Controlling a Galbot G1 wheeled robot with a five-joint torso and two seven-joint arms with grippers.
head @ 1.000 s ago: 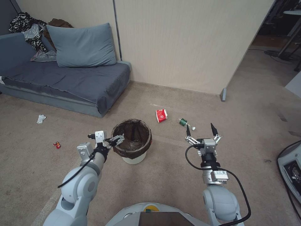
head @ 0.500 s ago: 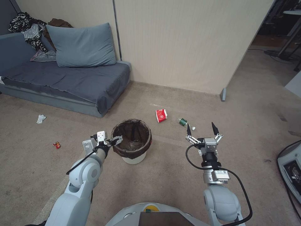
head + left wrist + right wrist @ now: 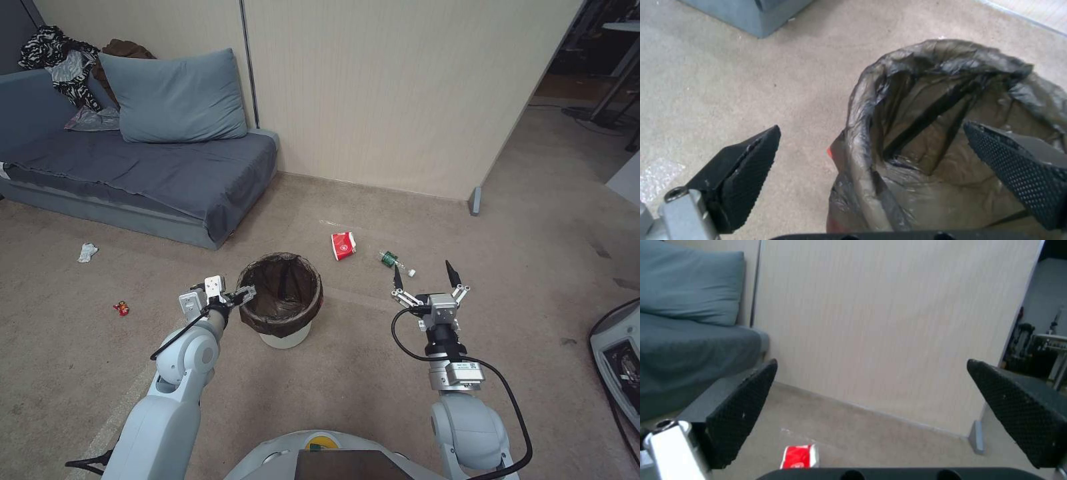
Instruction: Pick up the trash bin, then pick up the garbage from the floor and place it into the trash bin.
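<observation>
Trash bin [image 3: 281, 303], a small round white plastic pail with a dark liner bag folded over its rim, stands on the beige carpet [image 3: 347, 373] just beside my left gripper [image 3: 235, 294]. Its fingers are spread, one outside the rim and one over the bag's mouth, not yet clamped. Further right lie a red-and-white paper carton [image 3: 343, 245], its print unreadable, and a small green bottle [image 3: 391, 259]. My right gripper [image 3: 425, 279] hovers near them, fingers wide apart.
</observation>
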